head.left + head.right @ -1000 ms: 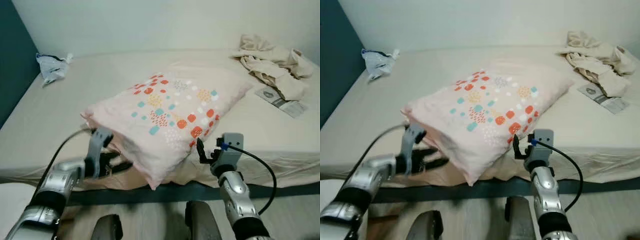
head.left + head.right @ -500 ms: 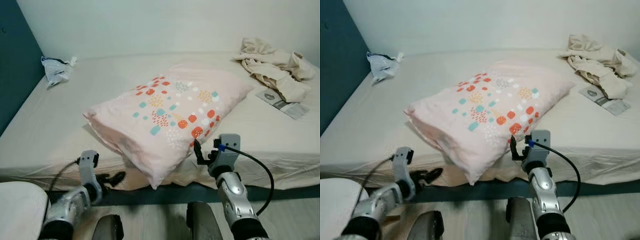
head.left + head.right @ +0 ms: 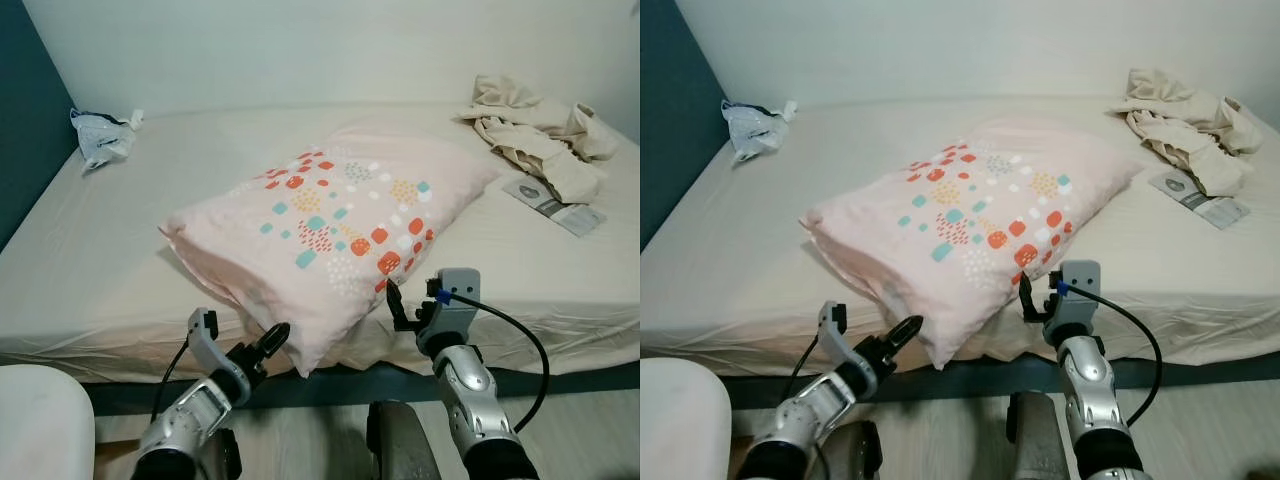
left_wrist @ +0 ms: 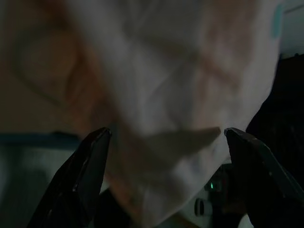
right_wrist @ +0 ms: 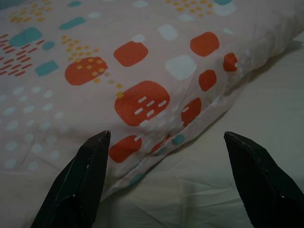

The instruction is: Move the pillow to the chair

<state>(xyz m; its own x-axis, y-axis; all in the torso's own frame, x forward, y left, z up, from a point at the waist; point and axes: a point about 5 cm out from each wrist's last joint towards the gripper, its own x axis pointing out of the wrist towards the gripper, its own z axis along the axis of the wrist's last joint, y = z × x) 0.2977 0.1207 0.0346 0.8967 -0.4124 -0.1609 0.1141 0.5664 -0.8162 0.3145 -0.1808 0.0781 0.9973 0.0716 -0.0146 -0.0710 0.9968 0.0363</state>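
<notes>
Flanking pillow [image 3: 340,225] at lower centre | left pincer [image 3: 268,343] open, right pincer [image 3: 398,306] open | left moving in to pinch the near corner, right holding still.

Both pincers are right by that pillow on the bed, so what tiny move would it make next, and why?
Probably ease the left one forward and close it, keeping the right one still. The left pincer sits open at the near corner of the pale pink pillow with coloured squares, and the right pincer is open at its side edge; neither grips the fabric yet.
</notes>
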